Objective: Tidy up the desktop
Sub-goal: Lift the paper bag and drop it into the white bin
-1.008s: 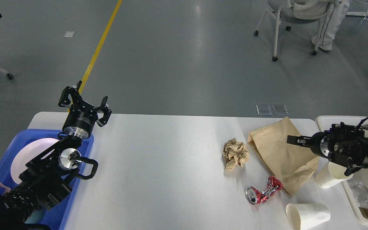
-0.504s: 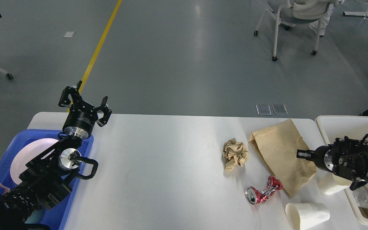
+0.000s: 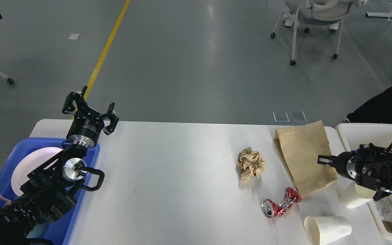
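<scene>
The desktop (image 3: 182, 177) is a wide white-grey tabletop. A flat brown paper bag (image 3: 303, 154) lies at its right end, and my right gripper (image 3: 322, 159) is pinched shut on the bag's right edge. Left of the bag sits a crumpled brown paper ball (image 3: 250, 165). A crushed red can (image 3: 281, 203) lies nearer the front. One white paper cup (image 3: 327, 228) lies on its side at the front right, and another cup (image 3: 350, 199) is half hidden under my right arm. My left gripper (image 3: 88, 108) stands open and empty above the table's far left corner.
A blue tray (image 3: 90, 160) holding a pale plate (image 3: 34, 163) sits at the left end under my left arm. A cream bin (image 3: 369, 131) with clear plastic inside stands off the right end. A dark-clothed person (image 3: 386, 102) stands behind the bin. A wheeled chair (image 3: 313, 20) is on the floor beyond.
My right gripper dropped onto the bag's right edge, and the bag swung so its far end moved right. A dark figure came in at the right. The left arm stayed still.
</scene>
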Robot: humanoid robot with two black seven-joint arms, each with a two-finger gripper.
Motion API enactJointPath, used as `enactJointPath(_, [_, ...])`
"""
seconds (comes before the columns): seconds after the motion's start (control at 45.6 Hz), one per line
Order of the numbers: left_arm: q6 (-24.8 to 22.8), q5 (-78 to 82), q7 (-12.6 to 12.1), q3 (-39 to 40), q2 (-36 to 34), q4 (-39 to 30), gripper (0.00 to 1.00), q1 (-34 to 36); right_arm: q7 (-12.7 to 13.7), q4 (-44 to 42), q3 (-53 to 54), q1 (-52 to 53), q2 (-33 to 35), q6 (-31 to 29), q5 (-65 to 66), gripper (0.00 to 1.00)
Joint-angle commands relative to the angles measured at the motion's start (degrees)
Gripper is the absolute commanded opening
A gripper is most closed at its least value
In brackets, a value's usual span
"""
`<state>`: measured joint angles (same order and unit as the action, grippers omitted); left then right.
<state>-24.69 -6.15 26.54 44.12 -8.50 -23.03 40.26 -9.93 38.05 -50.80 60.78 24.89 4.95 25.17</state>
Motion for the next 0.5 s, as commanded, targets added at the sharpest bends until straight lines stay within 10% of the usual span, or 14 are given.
enactJointPath(0.0, [0.00,0.00,0.00,0.00,0.07,0.00,0.98,-0.01,0.00,2.20,-0.09,2.49,2.00,-0.38,-0.04,0.00])
enactJointPath(0.482, [0.00,0.00,0.00,0.00,-0.02,0.00,0.98,-0.01,0.79,27.16,-7.28,37.63,16.50,-23.65,-0.39,0.00])
